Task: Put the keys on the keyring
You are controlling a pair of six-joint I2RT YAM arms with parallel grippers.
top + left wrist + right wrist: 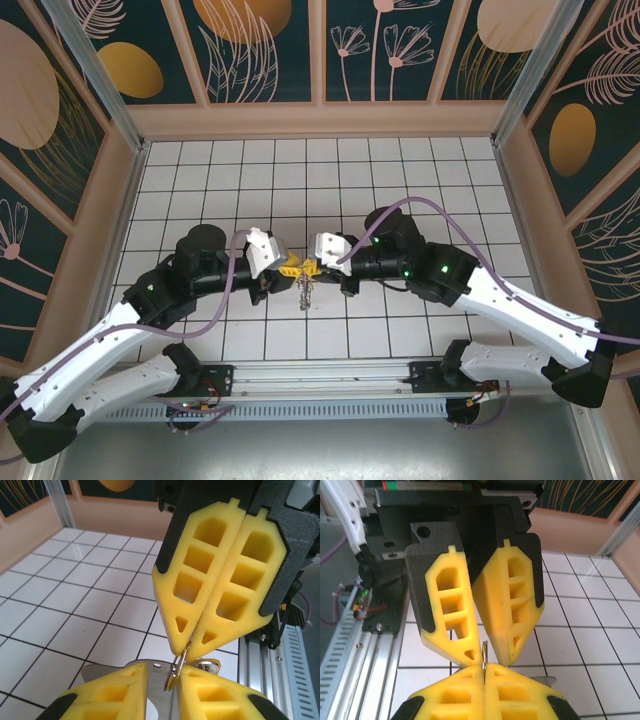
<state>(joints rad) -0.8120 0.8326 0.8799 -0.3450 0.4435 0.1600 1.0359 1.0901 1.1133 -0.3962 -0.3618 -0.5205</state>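
The two grippers meet tip to tip over the middle of the tiled floor. My right gripper [316, 267] [484, 666] [186, 652] is shut on the keyring [176, 672] [483, 652], a thin wire loop seen nearly edge-on. My left gripper [290, 267] [164, 671] [487, 655] faces it with its jaws a narrow gap apart. The ring stands in that gap, close to one finger. The keys [306, 290] hang below the fingertips as a small silvery bunch. A flat silver key [155, 692] lies just under the left fingers, and a key edge [546, 681] pokes out at the right.
A metal rail [320, 378] [300, 665] runs along the near edge beside the arm bases. Purple cables [235, 275] loop over both arms. Raised wooden walls [320, 120] enclose the white tiled floor [320, 180], with free tiles behind and to both sides.
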